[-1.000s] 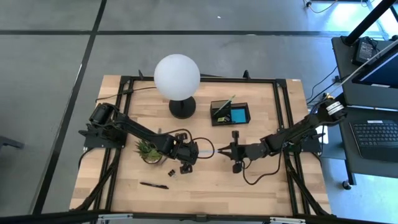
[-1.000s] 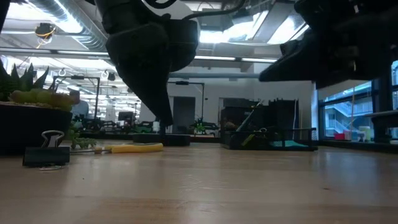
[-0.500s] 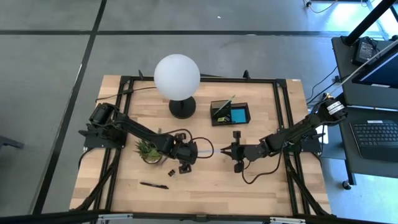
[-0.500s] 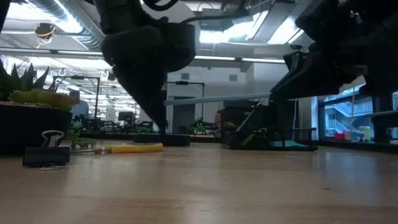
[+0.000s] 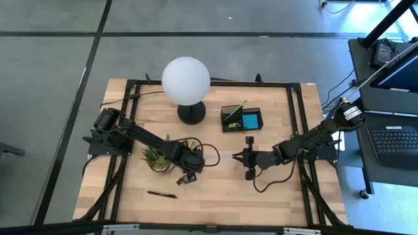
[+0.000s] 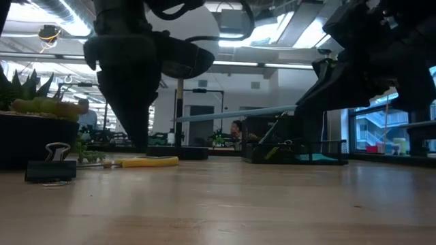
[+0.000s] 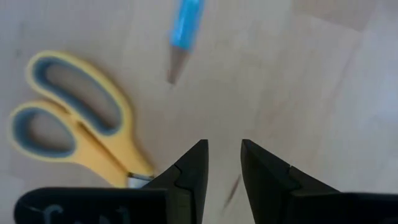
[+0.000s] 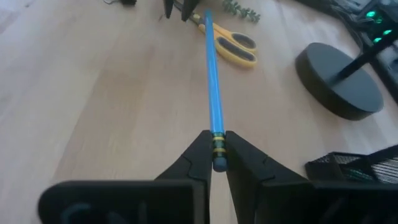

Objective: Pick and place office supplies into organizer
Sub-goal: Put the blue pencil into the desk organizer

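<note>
A blue pencil [image 8: 211, 81] is held at its eraser end by the right gripper [image 8: 217, 155], whose fingers are closed on it; it is seen mid-frame in the high view, level above the table. The left gripper [image 7: 222, 163] is seen parted, holding nothing, over the yellow-handled scissors [image 7: 78, 130]. The pencil is judged light, stiff and smooth; gripped at one end, it may pivot. The organizer [image 5: 241, 119] lies above centre.

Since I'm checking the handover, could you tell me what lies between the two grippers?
The blue pencil spans part of that gap in the high view, shut in the right gripper, its tip pointing toward the empty left gripper.
</note>
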`<state>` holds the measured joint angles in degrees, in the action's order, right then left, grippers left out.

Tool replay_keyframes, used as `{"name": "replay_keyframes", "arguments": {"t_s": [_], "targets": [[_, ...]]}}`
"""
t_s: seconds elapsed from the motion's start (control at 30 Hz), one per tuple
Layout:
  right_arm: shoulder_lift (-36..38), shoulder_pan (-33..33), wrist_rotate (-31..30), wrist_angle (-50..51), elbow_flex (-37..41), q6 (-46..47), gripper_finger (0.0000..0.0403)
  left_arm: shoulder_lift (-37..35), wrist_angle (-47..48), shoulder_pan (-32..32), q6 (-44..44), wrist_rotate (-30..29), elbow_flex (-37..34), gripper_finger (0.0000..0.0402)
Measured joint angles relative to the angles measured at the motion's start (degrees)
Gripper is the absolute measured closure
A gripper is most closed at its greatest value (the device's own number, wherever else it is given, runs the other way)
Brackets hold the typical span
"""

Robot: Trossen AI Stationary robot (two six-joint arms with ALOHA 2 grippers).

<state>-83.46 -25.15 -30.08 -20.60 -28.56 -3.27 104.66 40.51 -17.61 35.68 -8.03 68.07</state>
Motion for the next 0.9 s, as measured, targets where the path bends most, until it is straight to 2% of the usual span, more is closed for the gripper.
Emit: {"name": "replay_keyframes", "arguments": {"t_s": [0.13, 0.2, 0.37, 0.63, 0.9], "targets": [[0.63, 0.02, -5.59, 0.59, -0.02, -0.18, 0.0364, 0.00, 0.44, 0.00, 0.16, -2.91, 0.00, 0.0313], [1.65, 0.17, -7.51, 4.75, -1.20, -0.47, 0.0364, 0.00, 0.44, 0.00, 0.18, -3.02, 0.00, 0.0313], [5.13, 0.82, -9.29, 23.62, -8.16, 0.61, 0.0364, 0.00, 0.42, -0.28, 0.18, -3.14, 0.00, 0.0313], [8.51, 5.05, -9.32, 59.51, -23.36, 4.40, 0.0363, 0.00, -0.35, -0.80, 0.20, -3.95, 0.02, 0.0313], [10.91, 10.00, -8.16, 83.30, -38.88, 0.82, 0.0363, 0.00, -2.13, -2.09, 0.14, -4.35, 0.02, 0.0313]]}}
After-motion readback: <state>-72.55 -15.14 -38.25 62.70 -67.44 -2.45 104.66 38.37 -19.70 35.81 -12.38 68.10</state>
